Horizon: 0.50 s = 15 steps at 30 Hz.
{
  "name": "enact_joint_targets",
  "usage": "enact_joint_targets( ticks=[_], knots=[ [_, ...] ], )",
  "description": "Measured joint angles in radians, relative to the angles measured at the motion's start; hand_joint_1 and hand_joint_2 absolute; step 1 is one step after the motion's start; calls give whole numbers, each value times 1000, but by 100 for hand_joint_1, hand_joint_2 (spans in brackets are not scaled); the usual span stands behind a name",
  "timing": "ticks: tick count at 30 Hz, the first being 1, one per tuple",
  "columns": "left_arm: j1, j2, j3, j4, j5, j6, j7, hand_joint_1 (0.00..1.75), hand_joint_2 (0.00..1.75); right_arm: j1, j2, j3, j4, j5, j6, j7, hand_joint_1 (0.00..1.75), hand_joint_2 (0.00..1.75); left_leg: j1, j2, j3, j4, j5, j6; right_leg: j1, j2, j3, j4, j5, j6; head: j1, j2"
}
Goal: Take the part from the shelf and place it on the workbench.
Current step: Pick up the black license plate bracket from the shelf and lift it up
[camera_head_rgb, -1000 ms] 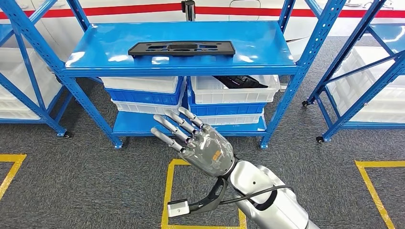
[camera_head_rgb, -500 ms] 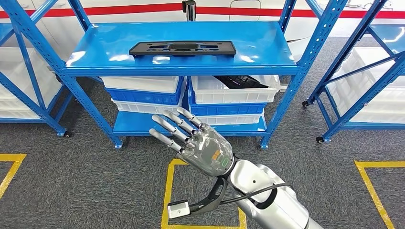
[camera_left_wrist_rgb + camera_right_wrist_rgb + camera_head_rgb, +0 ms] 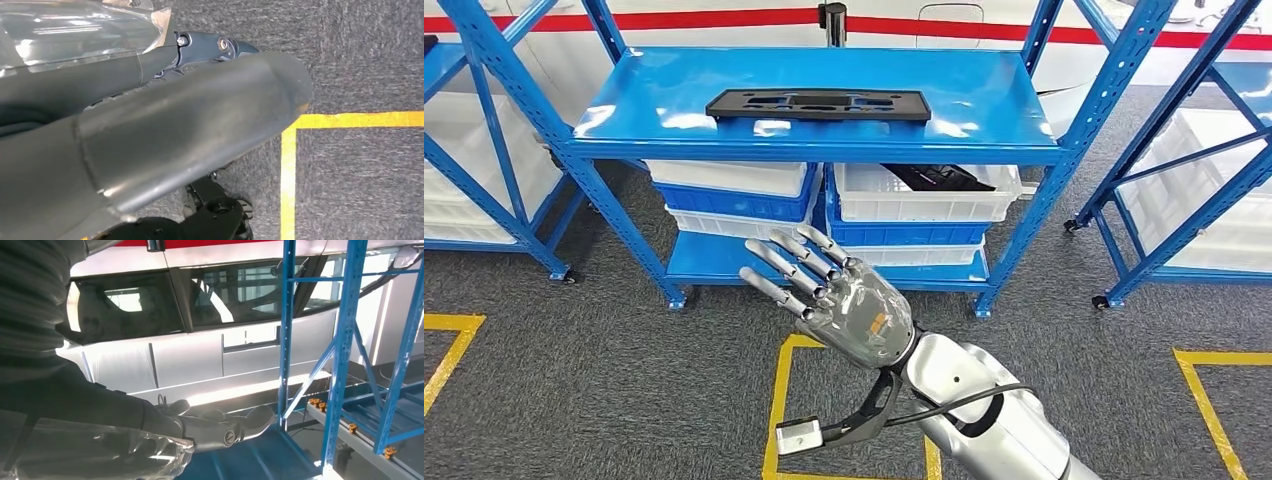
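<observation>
A flat black part with several cut-outs lies on the top board of the blue shelf, towards its front. My right hand is raised in front of the shelf's lower levels, fingers spread and holding nothing, well below and short of the part. In the right wrist view the same hand stretches out empty towards a blue shelf post. My left hand hangs over the grey floor, thumb and a finger stretched out with nothing between them.
White and blue bins are stacked under the top board; one white bin holds black parts. More blue racks stand to the left and right. Yellow floor lines mark a square below my right arm.
The whole picture has shifted a little down and right, so the camera has moved; the shelf looks slightly nearer. My right hand keeps its open pose.
</observation>
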State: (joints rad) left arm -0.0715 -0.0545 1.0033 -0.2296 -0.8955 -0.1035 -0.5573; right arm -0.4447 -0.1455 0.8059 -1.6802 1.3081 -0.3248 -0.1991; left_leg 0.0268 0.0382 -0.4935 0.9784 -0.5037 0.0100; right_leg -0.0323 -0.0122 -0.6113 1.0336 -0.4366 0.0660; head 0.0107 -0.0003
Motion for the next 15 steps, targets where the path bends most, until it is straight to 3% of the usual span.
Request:
enact_joint_targets(
  ticks=[4,6,9,10,11,12,14,15],
  knots=[
    [0,-1,0,1,4,1,0,0,0,1,1,0,3,-1,-4,2,0,175,5,0,-1,6,-14,-19,7,13,9,-18,-8,-38,-5,0],
    [-1,-2,0,1,5,2,-2,0,0,0,3,0,4,-1,-7,4,0,175,10,-10,-21,55,-41,-25,6,18,16,-19,-13,-52,-7,0],
    [2,-2,0,1,5,5,-3,0,0,2,4,0,5,-2,-12,6,0,175,9,-29,-135,252,-112,-25,13,22,27,-20,-22,-69,-10,0],
    [4,-3,0,1,6,6,-3,0,0,5,4,0,7,-2,-13,6,0,175,9,-30,-172,299,-117,-23,17,25,30,-20,-25,-73,-11,0],
    [5,-3,0,1,6,8,-3,0,0,8,4,0,8,-2,-14,6,0,175,8,-31,-193,312,-101,-18,21,28,35,-20,-28,-76,-10,0],
    [6,-4,0,1,6,8,-3,0,0,9,4,0,9,-2,-15,7,0,175,6,-31,-193,284,-67,-11,25,31,41,-20,-32,-79,-10,0],
    [5,-3,0,1,5,10,-4,0,0,11,5,0,9,-2,-16,9,0,175,-3,-37,-153,159,18,11,30,37,52,-20,-38,-81,-10,0],
    [5,-3,0,1,5,11,-4,0,0,11,5,0,9,-2,-16,11,0,175,-8,-39,-132,102,43,21,33,40,54,-20,-42,-79,-9,0]
  ],
)
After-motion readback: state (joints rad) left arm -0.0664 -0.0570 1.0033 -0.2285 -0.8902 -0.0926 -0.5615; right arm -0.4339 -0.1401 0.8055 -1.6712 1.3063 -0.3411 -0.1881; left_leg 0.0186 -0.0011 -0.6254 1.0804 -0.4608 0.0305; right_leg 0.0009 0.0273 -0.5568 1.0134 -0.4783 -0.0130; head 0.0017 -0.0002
